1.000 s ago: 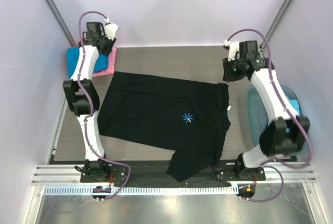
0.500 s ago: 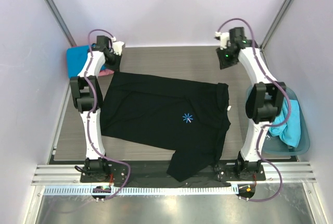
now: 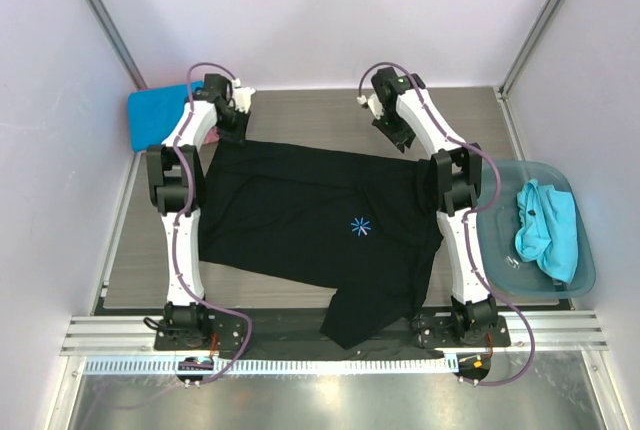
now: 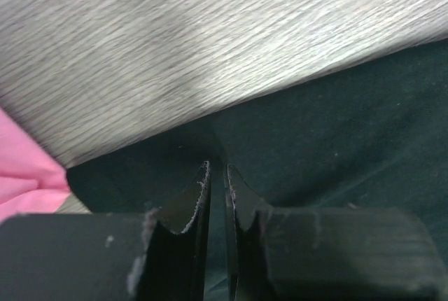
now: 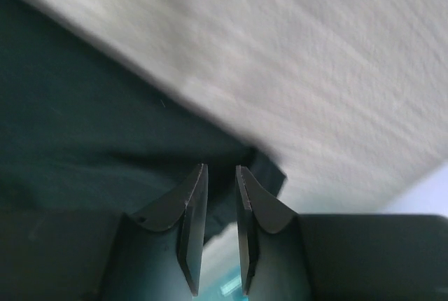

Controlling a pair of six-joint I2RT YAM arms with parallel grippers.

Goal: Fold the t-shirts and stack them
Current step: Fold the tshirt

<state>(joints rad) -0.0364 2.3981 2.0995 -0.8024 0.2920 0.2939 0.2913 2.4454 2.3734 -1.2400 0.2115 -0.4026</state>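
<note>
Black t-shirt (image 3: 300, 220) spread across the worktop (image 3: 310, 115), left end effector (image 3: 232, 120) at its far-left corner, right end effector (image 3: 395, 132) over its far edge. Turquoise shirt (image 3: 545, 230) sits bunched in the tub (image 3: 586, 272).

Big tee (image 3: 320, 220) centre, folded tees (image 3: 158, 115) far-L corner, tub (image 3: 497, 240) w/ loose tee (image 3: 548, 230) R.

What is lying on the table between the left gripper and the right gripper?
The black t-shirt's far edge, in the top view.
</note>
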